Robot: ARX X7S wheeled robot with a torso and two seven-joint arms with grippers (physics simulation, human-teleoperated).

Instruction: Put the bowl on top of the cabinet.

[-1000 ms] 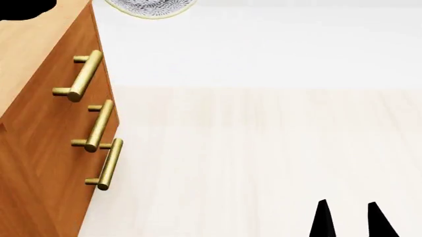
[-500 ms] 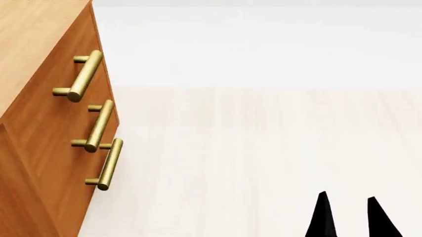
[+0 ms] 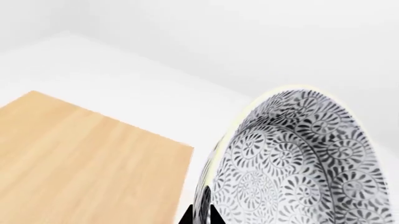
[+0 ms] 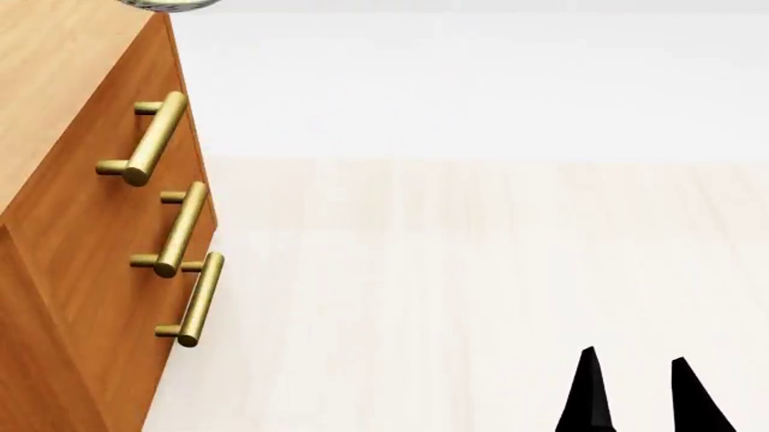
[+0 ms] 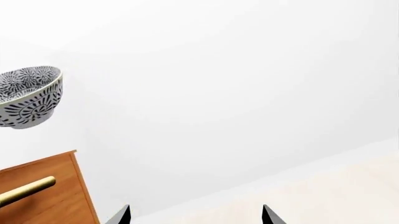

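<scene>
Two black fingertips are all that shows of the right gripper (image 4: 637, 396) in the head view, cut off by the lower edge; they stand apart with nothing between them, above the pale wood floor (image 4: 481, 288). The right wrist view shows the same spread tips (image 5: 196, 215) at its border, holding nothing.

Of the left gripper (image 3: 201, 215) only two dark tips show in the left wrist view, pressed on either side of the bowl's (image 3: 299, 163) rim, so it grips the bowl by its wall. The arm itself is out of sight.

The bowl is nearly lost in the head view: only a thin grey-patterned sliver (image 4: 168, 4) peeks in at the top edge, above the far corner of the cabinet (image 4: 85, 225). From the right wrist view the bowl (image 5: 30, 95) hangs in the air, upright, clear above the cabinet's corner (image 5: 44, 191) and not touching it. In the left wrist view the cabinet's light wood top (image 3: 81, 163) lies beside and below the bowl.

Half a second ago the bowl was wholly out of the head view; a second ago it sat further right, over the floor. The right gripper has barely shifted.
</scene>
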